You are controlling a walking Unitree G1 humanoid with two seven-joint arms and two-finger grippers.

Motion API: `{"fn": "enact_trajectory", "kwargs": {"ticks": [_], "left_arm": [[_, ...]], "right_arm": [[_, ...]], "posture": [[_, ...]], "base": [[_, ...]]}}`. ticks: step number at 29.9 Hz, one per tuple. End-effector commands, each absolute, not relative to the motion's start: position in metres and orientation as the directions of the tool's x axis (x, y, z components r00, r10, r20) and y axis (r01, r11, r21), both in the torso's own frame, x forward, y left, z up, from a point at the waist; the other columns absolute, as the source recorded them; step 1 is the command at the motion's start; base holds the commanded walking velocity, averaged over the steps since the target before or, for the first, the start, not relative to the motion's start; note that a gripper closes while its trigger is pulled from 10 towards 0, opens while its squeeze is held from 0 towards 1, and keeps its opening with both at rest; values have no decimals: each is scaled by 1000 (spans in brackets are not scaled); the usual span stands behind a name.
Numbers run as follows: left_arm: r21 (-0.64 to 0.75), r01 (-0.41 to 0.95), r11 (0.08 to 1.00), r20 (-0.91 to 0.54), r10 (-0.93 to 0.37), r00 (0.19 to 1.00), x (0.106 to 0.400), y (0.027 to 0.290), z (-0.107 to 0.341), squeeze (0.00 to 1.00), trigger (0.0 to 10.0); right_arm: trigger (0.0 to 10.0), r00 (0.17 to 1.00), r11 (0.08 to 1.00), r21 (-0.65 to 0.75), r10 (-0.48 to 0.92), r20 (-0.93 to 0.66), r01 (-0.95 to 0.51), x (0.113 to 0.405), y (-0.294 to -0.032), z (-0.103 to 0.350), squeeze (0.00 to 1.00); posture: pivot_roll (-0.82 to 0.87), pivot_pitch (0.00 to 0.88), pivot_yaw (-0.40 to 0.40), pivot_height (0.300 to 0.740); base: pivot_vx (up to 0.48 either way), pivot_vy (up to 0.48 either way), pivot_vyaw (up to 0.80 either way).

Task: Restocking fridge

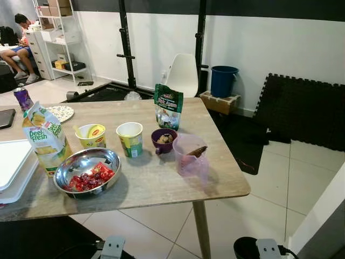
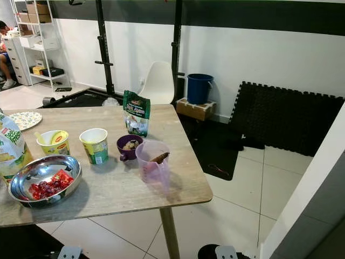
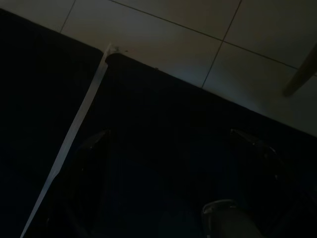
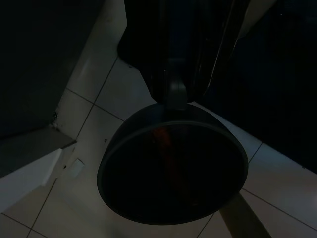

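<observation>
Black left gripper point(image 3: 168, 188) jaws apart, empty.

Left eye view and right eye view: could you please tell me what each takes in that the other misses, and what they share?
The left eye view reaches further left and adds the purple can, the dark tablet and the white tray. The right eye view reaches further right and adds more of the white panel and of the tiled floor beside it. Both share the steel bowl of red pieces, the pink jug, the green pouch and the blue bucket.
</observation>
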State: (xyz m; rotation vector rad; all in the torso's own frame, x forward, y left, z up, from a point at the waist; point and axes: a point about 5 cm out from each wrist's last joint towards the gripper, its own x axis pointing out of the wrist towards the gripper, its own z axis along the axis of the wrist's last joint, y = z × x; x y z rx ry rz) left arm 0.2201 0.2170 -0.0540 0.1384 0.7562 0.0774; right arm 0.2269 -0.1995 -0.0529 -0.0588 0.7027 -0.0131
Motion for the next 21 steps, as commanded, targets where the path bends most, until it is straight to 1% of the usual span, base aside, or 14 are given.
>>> {"fn": "enact_trajectory", "kwargs": {"ticks": [1, 12, 15, 21], "left_arm": [[165, -20, 986, -685, 129, 717, 216, 221, -56, 0, 10000], [160, -18, 987, -684, 123, 719, 216, 221, -56, 0, 10000], [160, -15, 987, -685, 122, 718, 216, 221, -56, 0, 10000], [160, -13, 987, -686, 121, 717, 215, 220, -56, 0, 10000]], "right_arm": [[10000, 757, 998, -58, -28, -653, -13, 225, -199, -54, 0], [10000, 752, 999, -43, -28, -658, -1, 225, -200, -55, 0], [10000, 752, 999, -43, -26, -658, -3, 225, -200, -55, 0], [10000, 752, 999, -46, -30, -658, -1, 224, -201, -55, 0]], "posture": [[-15, 57, -6, 740], [-15, 55, -4, 740], [-15, 55, -4, 740], [-16, 61, -2, 740]], "base": [[0, 0, 0], [0, 0, 0], [0, 0, -469], [0, 0, -800]]}}
